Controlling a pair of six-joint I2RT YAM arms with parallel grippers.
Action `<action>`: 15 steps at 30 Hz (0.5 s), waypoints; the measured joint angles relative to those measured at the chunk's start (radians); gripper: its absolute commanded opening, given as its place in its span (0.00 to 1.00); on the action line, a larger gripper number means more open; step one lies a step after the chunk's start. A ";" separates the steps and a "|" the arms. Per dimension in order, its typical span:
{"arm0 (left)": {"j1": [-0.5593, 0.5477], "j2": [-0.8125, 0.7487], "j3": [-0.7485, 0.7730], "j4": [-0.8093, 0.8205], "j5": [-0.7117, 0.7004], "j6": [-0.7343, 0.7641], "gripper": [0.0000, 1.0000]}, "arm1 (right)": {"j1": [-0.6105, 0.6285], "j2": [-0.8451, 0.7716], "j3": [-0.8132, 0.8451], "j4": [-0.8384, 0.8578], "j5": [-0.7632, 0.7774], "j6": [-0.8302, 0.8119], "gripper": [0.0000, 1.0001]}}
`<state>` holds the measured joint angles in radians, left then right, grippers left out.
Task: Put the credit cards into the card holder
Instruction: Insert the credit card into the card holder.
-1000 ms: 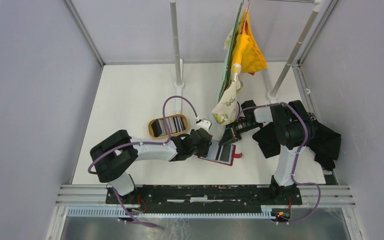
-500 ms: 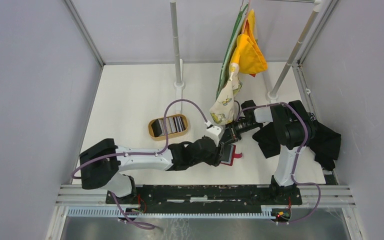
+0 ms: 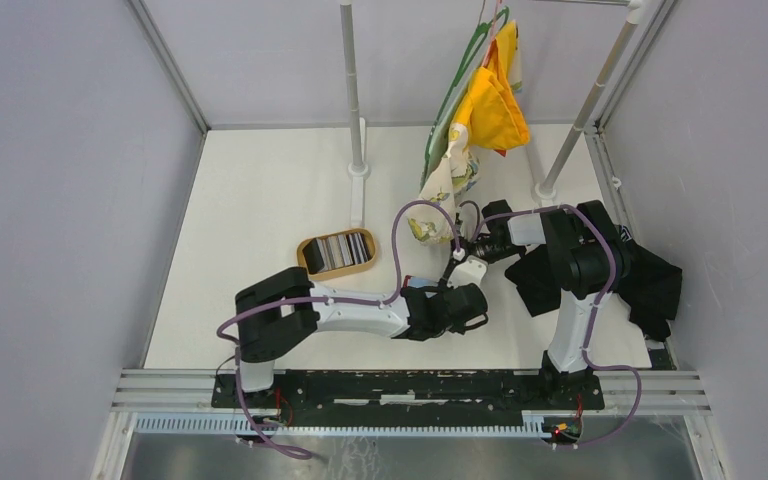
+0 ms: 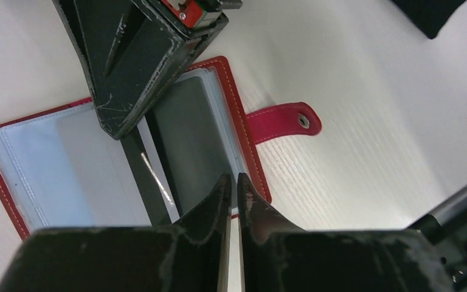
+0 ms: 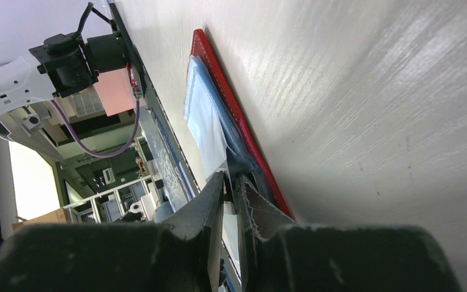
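Note:
The card holder [image 4: 238,109], a red wallet, lies open on the white table with its grey-blue lining up and its snap tab [image 4: 286,118] to the right. A grey card [image 4: 194,143] lies in its right half, and a thin dark strip [image 4: 146,176] runs along the fold. My left gripper [image 4: 232,180] hovers at the wallet's near right corner, jaws almost together with nothing seen between them. My right gripper [image 5: 231,180] has its fingers [image 4: 134,61] down at the fold, a sliver apart against the lining [image 5: 207,121]; a pinch cannot be made out. More credit cards [image 3: 345,250] stand in the tan tray [image 3: 301,258].
In the top view the left arm [image 3: 360,312] stretches across and hides most of the wallet. Yellow and patterned cloths [image 3: 480,110] hang from a hanger above the right gripper. Two metal poles [image 3: 352,90] [image 3: 585,110] stand at the back. A black cloth [image 3: 650,285] lies at the right.
The left arm has swung right from beside the tray to over the wallet, and its jaws have closed. The hanging cloths have swayed to the left. The right arm has stayed put.

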<state>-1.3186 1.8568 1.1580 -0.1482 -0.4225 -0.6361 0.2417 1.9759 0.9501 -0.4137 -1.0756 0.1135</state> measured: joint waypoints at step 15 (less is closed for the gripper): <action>0.037 0.091 0.083 -0.103 -0.092 0.000 0.29 | -0.002 0.000 0.000 0.001 0.000 -0.006 0.22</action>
<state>-1.2812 1.9480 1.2407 -0.2512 -0.5148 -0.6357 0.2401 1.9762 0.9501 -0.4126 -1.0760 0.1074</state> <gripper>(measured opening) 0.239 0.194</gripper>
